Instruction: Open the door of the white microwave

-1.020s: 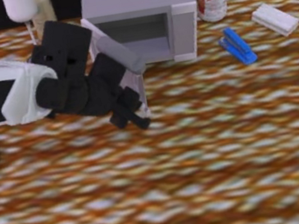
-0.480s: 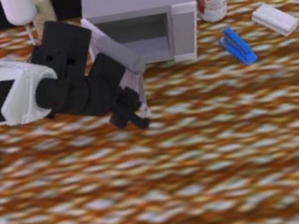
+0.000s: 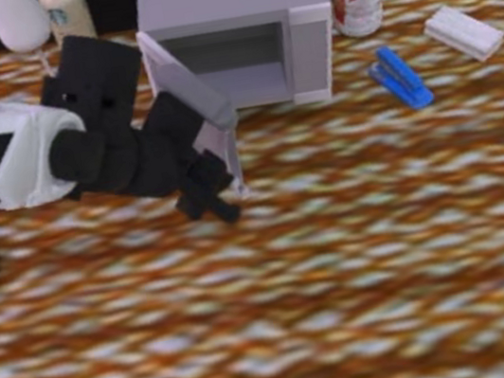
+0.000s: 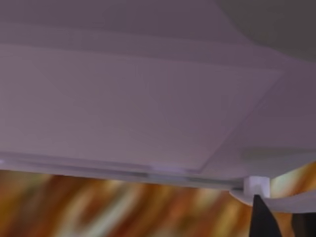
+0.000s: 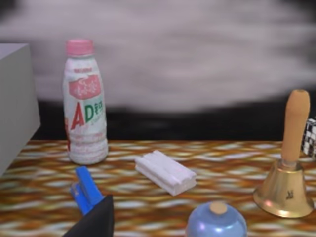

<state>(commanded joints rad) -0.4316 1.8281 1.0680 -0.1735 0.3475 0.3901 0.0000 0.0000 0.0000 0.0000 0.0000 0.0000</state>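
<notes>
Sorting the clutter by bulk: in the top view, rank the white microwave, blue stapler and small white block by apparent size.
1. White microwave, by far the largest.
2 and 3. Blue stapler and white block look alike, so I won't rank them.

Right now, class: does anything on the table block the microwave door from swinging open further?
Nothing visible does. The door stands swung out toward the table's left, the left gripper at its handle edge. The stapler and white block lie off to the microwave's right.
</notes>
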